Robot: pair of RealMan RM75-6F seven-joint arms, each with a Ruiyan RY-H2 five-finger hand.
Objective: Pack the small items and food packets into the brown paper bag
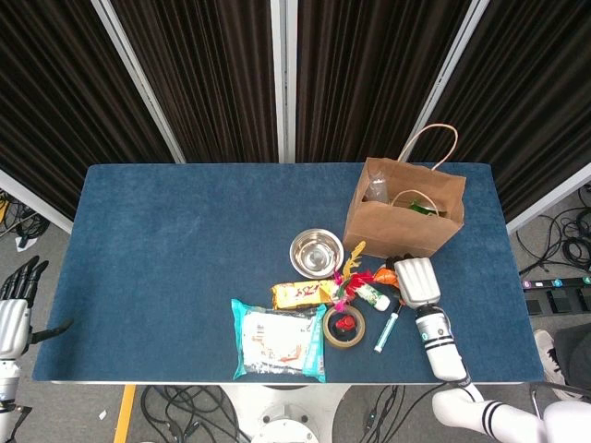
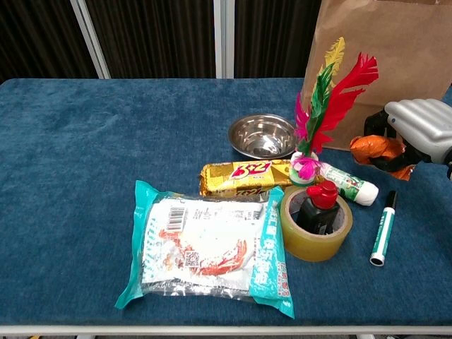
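The right robot hand (image 2: 424,131) grips an orange packet (image 2: 378,150), lifted off the table (image 2: 85,141) just in front of the brown paper bag (image 1: 404,217). The left robot hand (image 1: 14,309) hangs off the table's left edge with fingers apart, grasping nothing. A marker (image 2: 382,227) and a tape roll (image 2: 316,224) lie nearby.

Robot lab/test cell: blue felt-covered bench (image 1: 166,240), black pleated curtains on white metal posts (image 1: 138,78) behind it, loose black floor cables (image 1: 559,245) right of the right hand (image 1: 416,281).
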